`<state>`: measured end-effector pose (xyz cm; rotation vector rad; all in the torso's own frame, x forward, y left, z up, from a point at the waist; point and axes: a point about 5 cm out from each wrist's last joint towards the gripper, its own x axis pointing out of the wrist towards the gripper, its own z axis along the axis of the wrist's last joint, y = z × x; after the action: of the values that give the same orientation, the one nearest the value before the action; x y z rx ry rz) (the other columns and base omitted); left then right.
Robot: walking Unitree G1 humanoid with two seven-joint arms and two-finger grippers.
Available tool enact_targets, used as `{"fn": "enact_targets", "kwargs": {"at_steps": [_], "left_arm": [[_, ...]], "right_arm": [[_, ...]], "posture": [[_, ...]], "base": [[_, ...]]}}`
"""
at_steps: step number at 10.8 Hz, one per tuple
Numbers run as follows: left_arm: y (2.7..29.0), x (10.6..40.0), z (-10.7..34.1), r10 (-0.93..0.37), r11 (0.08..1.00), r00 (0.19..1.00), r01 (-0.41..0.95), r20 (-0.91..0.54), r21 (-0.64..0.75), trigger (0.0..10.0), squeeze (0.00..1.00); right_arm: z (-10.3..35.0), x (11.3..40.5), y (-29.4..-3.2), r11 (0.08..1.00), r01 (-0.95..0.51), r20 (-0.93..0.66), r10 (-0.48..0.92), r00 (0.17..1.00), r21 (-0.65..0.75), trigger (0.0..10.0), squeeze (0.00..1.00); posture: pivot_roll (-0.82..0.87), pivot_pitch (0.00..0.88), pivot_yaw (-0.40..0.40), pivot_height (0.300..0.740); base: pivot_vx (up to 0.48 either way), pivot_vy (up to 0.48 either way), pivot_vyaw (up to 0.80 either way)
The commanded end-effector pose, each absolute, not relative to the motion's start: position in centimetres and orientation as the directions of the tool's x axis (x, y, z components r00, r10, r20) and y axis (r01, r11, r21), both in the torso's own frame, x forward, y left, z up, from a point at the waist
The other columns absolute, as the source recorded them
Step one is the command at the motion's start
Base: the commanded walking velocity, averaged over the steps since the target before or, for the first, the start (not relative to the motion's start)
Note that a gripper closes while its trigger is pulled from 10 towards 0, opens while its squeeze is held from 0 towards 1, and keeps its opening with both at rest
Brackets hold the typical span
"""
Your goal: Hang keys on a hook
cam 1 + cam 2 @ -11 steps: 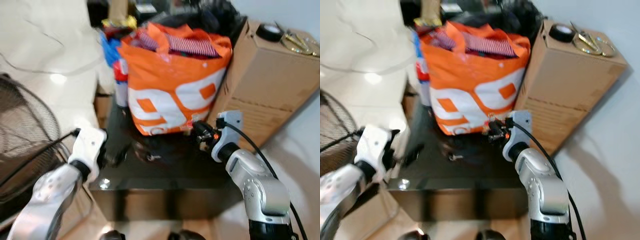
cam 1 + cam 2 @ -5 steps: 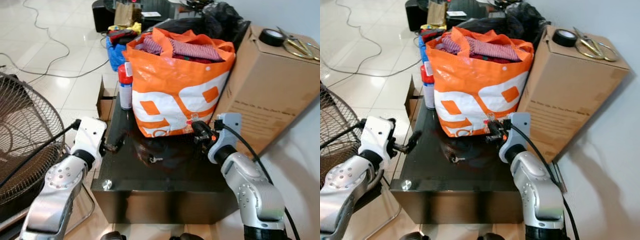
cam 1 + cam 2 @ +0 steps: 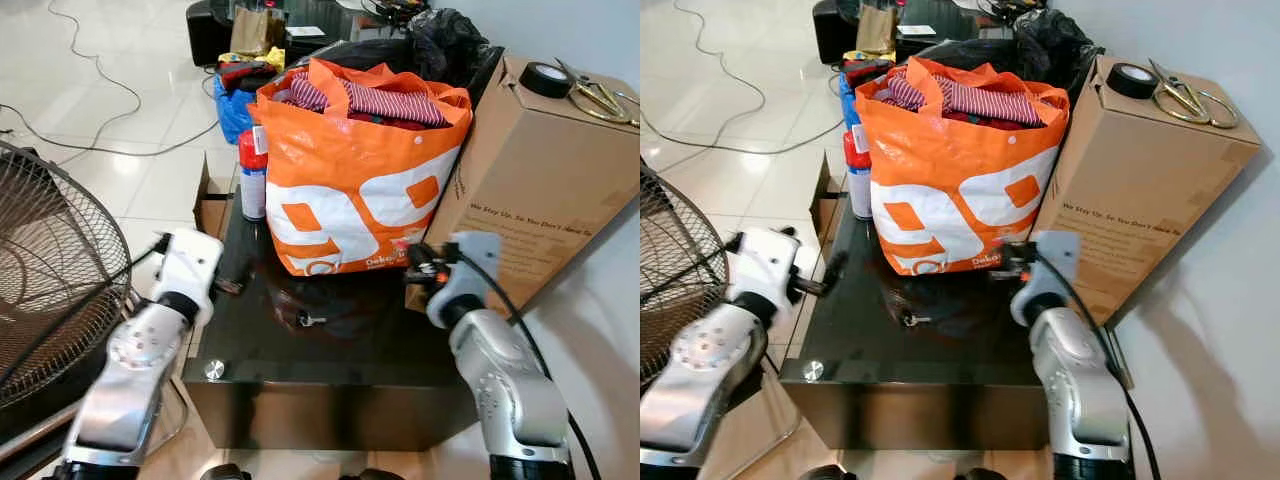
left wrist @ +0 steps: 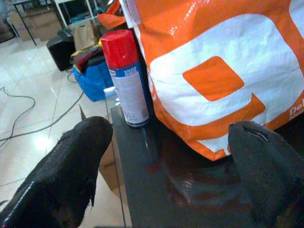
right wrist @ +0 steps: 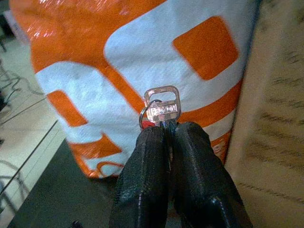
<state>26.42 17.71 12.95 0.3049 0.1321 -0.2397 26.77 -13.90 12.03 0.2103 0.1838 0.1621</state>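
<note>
My right gripper (image 5: pixel 164 135) is shut on a silver key (image 5: pixel 161 107) with a ring behind it, and the key's head sticks out past the fingertips. In the head views this gripper (image 3: pixel 415 268) hovers above the black table (image 3: pixel 330 360), between the orange bag (image 3: pixel 350 180) and the cardboard box (image 3: pixel 540 180). My left gripper (image 4: pixel 166 161) is open with nothing between its fingers (image 4: pixel 71 175). It sits at the table's left edge (image 3: pixel 228 285), facing a red-capped spray can (image 4: pixel 126 80). A small metal object (image 3: pixel 308 320) lies on the table in front of the bag.
A roll of black tape (image 3: pixel 546 78) and scissors (image 3: pixel 598 97) lie on top of the box. A large wire fan (image 3: pixel 50 270) stands close at my left. Bags (image 3: pixel 235 75) and cables (image 3: pixel 80 70) lie on the tiled floor beyond the table.
The blur has cleared as the camera steadied. My right gripper, still holding the key, has shifted slightly right toward the box. The left gripper stays at the table's left edge.
</note>
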Motion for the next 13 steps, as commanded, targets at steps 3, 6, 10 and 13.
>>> {"fn": "enact_targets", "kwargs": {"at_steps": [3,6,10,13], "left_arm": [[16.77,27.02,12.9,-0.251,0.91,0.957,0.285,-0.147,0.299,10.0,0.0],[16.66,27.0,12.8,-0.258,0.912,0.955,0.291,-0.147,0.29,10.0,0.0],[16.57,26.84,12.66,-0.259,0.911,0.955,0.291,-0.143,0.292,10.0,0.0],[16.48,26.75,12.55,-0.263,0.91,0.954,0.294,-0.142,0.293,10.0,0.0]], "right_arm": [[11.18,26.42,-14.78,0.982,-0.086,-0.178,0.116,0.977,0.166,10.0,0.0],[11.31,26.67,-14.64,0.979,-0.087,-0.174,0.12,0.977,0.186,10.0,0.0],[11.02,26.7,-14.56,0.983,-0.092,-0.189,0.122,0.974,0.162,10.0,0.0],[10.98,26.75,-14.61,0.984,-0.106,-0.193,0.132,0.972,0.144,10.0,0.0]], "posture": [[0.02,0.0,-0.053,0.74],[0.03,0.0,-0.062,0.74],[0.03,0.0,-0.079,0.74],[0.03,0.0,-0.091,0.74]], "base": [[0.0,0.0,0.0],[0.0,0.231,0.0],[0.0,0.159,0.0],[0.0,0.0,-0.53]]}}
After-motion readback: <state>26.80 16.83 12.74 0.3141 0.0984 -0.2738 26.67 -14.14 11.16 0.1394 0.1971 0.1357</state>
